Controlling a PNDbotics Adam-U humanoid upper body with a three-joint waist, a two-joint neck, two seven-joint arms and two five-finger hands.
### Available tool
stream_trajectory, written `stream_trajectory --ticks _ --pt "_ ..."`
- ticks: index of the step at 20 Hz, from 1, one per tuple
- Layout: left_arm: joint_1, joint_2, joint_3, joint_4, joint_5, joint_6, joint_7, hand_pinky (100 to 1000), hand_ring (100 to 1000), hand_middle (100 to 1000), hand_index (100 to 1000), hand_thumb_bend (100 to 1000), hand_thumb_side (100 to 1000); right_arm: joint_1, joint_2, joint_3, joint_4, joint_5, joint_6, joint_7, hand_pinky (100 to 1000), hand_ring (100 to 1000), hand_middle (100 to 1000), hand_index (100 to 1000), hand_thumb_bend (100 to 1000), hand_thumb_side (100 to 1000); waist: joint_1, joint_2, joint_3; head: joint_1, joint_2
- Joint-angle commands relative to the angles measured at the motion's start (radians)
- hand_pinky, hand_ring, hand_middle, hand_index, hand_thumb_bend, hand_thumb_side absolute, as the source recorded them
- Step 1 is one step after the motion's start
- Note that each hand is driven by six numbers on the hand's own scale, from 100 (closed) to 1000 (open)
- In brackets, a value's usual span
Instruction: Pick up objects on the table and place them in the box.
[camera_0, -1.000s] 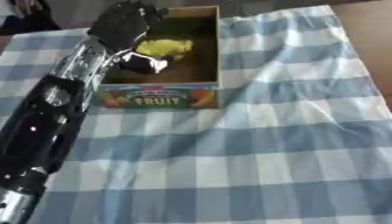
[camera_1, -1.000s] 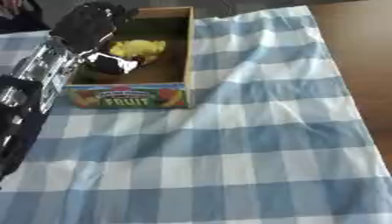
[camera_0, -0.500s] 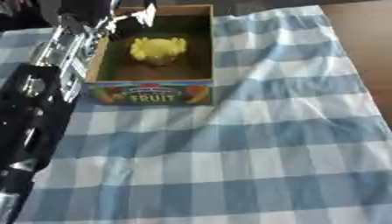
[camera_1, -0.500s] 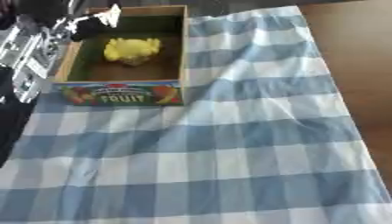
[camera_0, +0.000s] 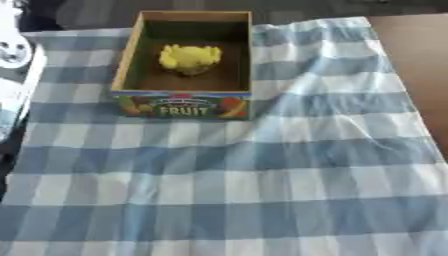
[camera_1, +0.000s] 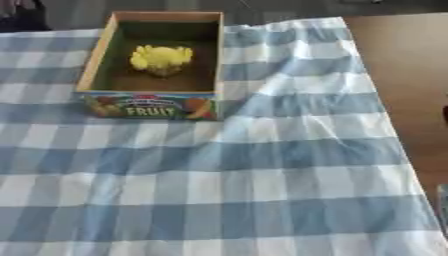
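Looking down from the head camera, I judge the job close to finished, or finished. One yellow object (camera_0: 189, 56), lumpy and soft-edged, already lies inside the box (camera_0: 127, 50), toward its far half on the dark floor. I see nothing else loose on the blue-and-white checked cloth (camera_0: 262, 190), nor on the bare brown table (camera_0: 420, 50) beside it. If anything is left to pick up, it lies outside what these views show.

Of my left hand (camera_0: 10, 47) I get only a pale, blurred shape at the left edge of the left eye view. Whether it is open or closed I cannot tell, and I see nothing in it. The box stands well apart to the right of that hand, and the yellow object sits further right again, within the walls. My right hand shows in neither view.

On the near wall of the box a printed panel (camera_0: 184, 107) reads "FRUIT" in large letters, with coloured fruit pictures either side. A smaller line of writing arches above it, which I cannot read.
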Motion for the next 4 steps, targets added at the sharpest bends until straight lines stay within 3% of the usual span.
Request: stream_trajectory --ticks 1,4 --pt "0.039 0.04 0.039 -0.153 0.173 0.025 0.042 610 682 585 930 100 671 -0.005 -0.045 -0.015 -0.02 -0.007 -0.007 -0.019 716 560 461 728 100 413 -0.007 -0.032 0.012 -0.007 0.004" --pt "0.11 0.055 0.064 -0.209 0.292 0.016 0.086 604 674 585 934 100 696 -0.009 -0.06 -0.022 -0.02 -0.011 -0.012 -0.042 715 567 467 734 100 407 -0.013 -0.041 0.031 -0.02 0.005"
